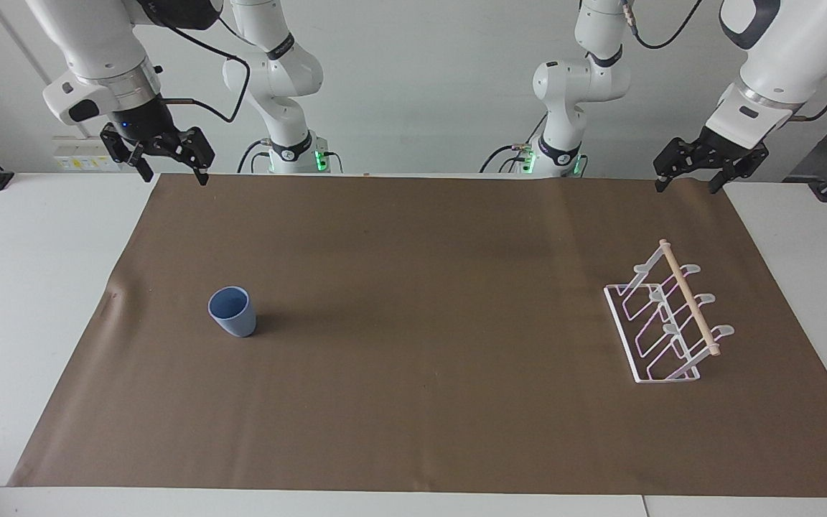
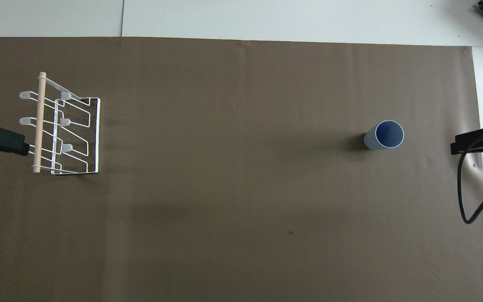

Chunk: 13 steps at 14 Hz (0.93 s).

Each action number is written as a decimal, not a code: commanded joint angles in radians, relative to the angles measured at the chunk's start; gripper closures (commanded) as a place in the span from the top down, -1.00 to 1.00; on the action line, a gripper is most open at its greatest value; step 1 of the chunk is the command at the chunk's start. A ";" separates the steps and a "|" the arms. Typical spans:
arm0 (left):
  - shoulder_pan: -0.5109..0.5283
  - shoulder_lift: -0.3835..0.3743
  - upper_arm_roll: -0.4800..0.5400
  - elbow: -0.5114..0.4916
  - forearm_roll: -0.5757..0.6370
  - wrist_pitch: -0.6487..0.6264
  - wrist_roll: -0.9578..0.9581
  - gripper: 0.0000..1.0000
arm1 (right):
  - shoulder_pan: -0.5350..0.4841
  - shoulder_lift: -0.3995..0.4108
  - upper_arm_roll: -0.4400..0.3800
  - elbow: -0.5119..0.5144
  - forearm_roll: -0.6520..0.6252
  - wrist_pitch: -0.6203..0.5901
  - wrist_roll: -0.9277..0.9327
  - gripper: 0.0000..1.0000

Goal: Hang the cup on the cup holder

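The light-blue cup [image 1: 232,311] [image 2: 386,135] stands upright, mouth up, on the brown mat toward the right arm's end of the table. The white wire cup holder [image 1: 668,316] [image 2: 63,130], with a wooden rod across its top, stands toward the left arm's end; nothing hangs on its prongs. My right gripper [image 1: 173,172] [image 2: 461,147] hangs open and high in the air at the cup's end of the table, well apart from the cup. At the cup holder's end, my left gripper [image 1: 686,185] [image 2: 15,144] is also raised, open and holding nothing. Both arms wait.
A brown paper mat [image 1: 413,402] covers most of the white table [image 1: 26,287]. A wide bare stretch of mat lies between cup and cup holder. A black cable [image 2: 468,201] dangles in a loop from the right arm.
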 commanded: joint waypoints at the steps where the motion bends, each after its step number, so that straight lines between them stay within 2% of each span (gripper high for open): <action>1: 0.007 -0.015 -0.006 -0.006 0.017 -0.011 0.006 1.00 | -0.013 -0.014 0.015 -0.022 -0.003 0.024 -0.006 1.00; 13: 0.007 -0.015 -0.006 -0.006 0.017 -0.011 0.006 1.00 | -0.013 -0.027 0.014 -0.045 -0.010 0.007 -0.015 1.00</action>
